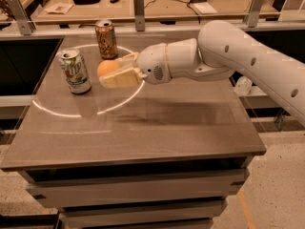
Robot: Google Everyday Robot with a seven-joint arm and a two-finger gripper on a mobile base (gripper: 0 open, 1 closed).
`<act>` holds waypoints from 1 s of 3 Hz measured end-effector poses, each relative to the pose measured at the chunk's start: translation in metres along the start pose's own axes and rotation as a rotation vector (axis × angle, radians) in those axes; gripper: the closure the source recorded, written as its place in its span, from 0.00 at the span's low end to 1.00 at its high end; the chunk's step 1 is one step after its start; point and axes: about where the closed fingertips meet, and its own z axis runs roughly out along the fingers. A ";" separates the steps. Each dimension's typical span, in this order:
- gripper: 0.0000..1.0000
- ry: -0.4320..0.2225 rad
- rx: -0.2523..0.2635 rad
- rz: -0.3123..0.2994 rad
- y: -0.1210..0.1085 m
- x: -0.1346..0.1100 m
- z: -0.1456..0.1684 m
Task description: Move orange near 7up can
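The near half of the bench shows only a pale arc of reflected light curving toward the left edge. Past that, left of the middle, the gripper hangs a little above the top. The arm comes in from over the right edge. The jaws are closed narrowly on the orange, one finger in front of it and one behind, so the fruit is off the surface and clamped. Just to its left, by the left edge and apart from it, the 7up can stands upright. Further back, close to the far edge, stands a brown can.

The carry looks nearly done; what is left is the set-down. Little more travel toward the left edge seems needed, since the leading fingertip is already near the can and could tip it. Lower straight down until the orange bears on the top. Part the jaws slowly, because a round fruit will likely roll if dropped or nudged. Then draw back toward the right edge, well clear of the brown can.
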 end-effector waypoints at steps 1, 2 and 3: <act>1.00 0.008 -0.059 -0.009 0.023 0.001 0.014; 1.00 0.016 -0.090 -0.015 0.034 0.005 0.027; 1.00 0.033 -0.094 -0.022 0.036 0.008 0.043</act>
